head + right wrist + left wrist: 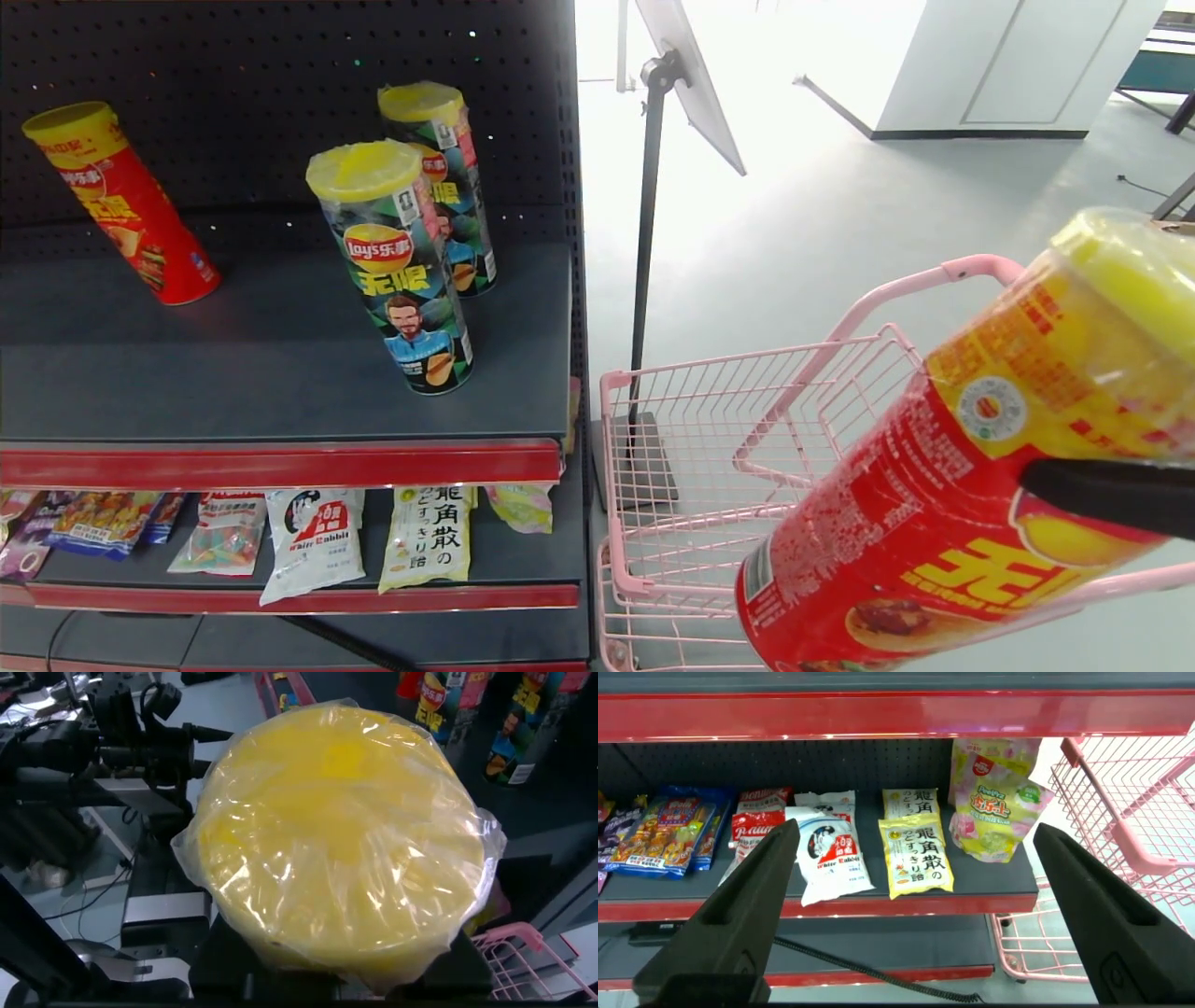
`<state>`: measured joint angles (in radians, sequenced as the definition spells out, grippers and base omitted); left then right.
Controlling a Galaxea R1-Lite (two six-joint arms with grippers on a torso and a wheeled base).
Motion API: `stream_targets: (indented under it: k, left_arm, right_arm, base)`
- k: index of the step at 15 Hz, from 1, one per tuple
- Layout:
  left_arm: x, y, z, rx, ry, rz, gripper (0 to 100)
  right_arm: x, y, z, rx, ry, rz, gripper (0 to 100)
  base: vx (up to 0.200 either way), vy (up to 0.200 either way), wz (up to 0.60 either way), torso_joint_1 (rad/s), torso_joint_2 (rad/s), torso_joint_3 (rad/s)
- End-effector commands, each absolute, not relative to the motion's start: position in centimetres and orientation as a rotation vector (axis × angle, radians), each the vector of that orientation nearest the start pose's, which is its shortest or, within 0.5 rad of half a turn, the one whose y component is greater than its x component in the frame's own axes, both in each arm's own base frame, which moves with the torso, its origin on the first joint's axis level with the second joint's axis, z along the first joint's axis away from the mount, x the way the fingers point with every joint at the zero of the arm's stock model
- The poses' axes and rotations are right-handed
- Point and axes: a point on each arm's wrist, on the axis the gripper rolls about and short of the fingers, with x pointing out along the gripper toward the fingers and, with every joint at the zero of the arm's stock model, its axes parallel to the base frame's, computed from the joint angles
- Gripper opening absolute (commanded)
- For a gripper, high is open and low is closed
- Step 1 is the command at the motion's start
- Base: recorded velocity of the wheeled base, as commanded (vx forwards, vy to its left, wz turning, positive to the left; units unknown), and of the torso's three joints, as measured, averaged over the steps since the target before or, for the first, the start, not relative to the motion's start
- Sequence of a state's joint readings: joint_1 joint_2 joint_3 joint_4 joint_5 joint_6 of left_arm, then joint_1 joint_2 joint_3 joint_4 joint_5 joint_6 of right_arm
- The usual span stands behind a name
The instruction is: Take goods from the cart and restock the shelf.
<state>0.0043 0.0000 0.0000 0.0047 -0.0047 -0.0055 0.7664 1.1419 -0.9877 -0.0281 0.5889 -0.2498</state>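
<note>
**Item 1. Right pincer (1074, 504).** Clamped on a red can (934, 504) of crisps. One black finger (1130, 495) lies across the can's side. I hold the can tilted, with its base down toward my left. Its yellow lid (341, 840), wrapped in clear film, points up toward my right.

**Item 2. Red can, location.** In the air over the pink cart (747, 439), to the right of the shelf (233, 373) and apart from it.

**Item 3. Left pincer (920, 924).** Fingers (738, 919) spread wide apart with nothing between them. It is level with the lower tier (822, 905) and faces the bags there.

**Item 4. Upper shelf board, stock.**
- One second red can (121, 201) stands at the far left, near the pegboard back.
- One green can (397, 266) with a yellow lid stands toward the right front.
- One further green can (443, 182) stands just behind it.

**Item 5. Lower tier, stock.** Snack bags stand in a row:
- a blue packet (668, 831) at the left
- a white bag (831, 854)
- a cream bag (915, 854) beside the white one
- a pale green pouch (994, 798) at the right end, nearest the cart

**Item 6. Cart.** Pink wire basket, with its handle (943, 275) behind the held can.
</note>
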Motion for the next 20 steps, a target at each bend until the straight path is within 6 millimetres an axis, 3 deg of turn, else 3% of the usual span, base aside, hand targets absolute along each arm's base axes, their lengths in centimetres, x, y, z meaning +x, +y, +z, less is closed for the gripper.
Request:
stream_targets:
  k: [1, 5, 12, 20]
  left_arm:
    - [-2.3, 0.0, 7.5, -0.006, 0.006, 0.0, 100]
    - [-2.3, 0.0, 7.5, -0.006, 0.006, 0.0, 100]
    - [-2.3, 0.0, 7.5, -0.006, 0.006, 0.0, 100]
    - [-2.3, 0.0, 7.5, -0.006, 0.006, 0.0, 100]
  right_arm:
    - [10.3, 11.7, 31.1, -0.213, -0.043, 1.362, 0]
    - [9.9, 11.2, 31.5, -0.177, -0.044, 1.357, 0]
    - [11.2, 12.5, 29.7, -0.188, 0.048, 1.351, 0]
    - [11.7, 13.0, 29.2, -0.191, 0.076, 1.35, 0]
  base:
    - [0.0, 0.0, 0.0, 0.0, 0.0, 0.0]
    - [0.0, 0.0, 0.0, 0.0, 0.0, 0.0]
    - [0.0, 0.0, 0.0, 0.0, 0.0, 0.0]
    - [0.0, 0.0, 0.0, 0.0, 0.0, 0.0]
